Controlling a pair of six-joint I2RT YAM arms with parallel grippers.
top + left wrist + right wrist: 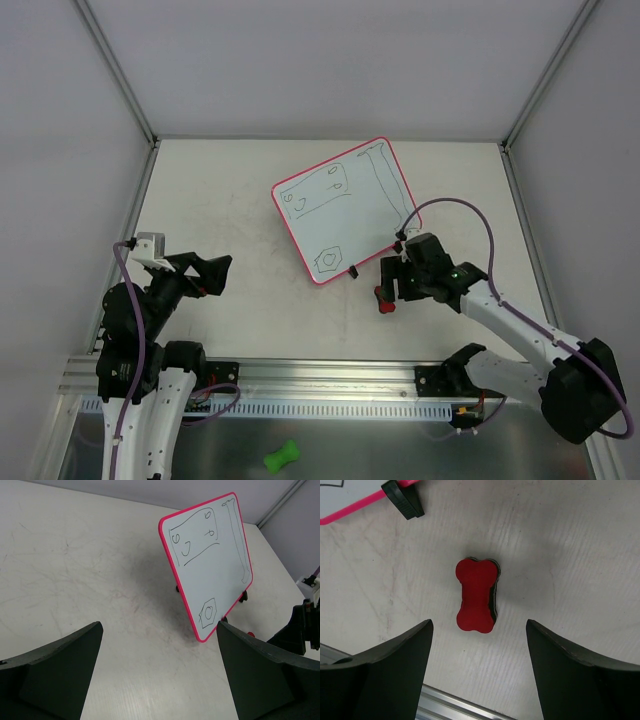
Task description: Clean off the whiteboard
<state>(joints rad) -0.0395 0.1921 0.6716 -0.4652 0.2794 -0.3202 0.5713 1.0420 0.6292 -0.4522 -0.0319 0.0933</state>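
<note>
Right gripper (478, 625) fingers apart above eraser (476, 600); I centre on its waist, descend squarely, then close. Left gripper (159, 626) fingers apart, idle.

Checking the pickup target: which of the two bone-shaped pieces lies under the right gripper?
The red one, on the table below the open right gripper; the green one lies past the rail.

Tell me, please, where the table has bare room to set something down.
Free: the wide stretch of table between the left gripper and the whiteboard, and the far strip behind the whiteboard. Crowded: the near right, where the open right gripper hovers over the eraser, just off the whiteboard's near edge.
</note>
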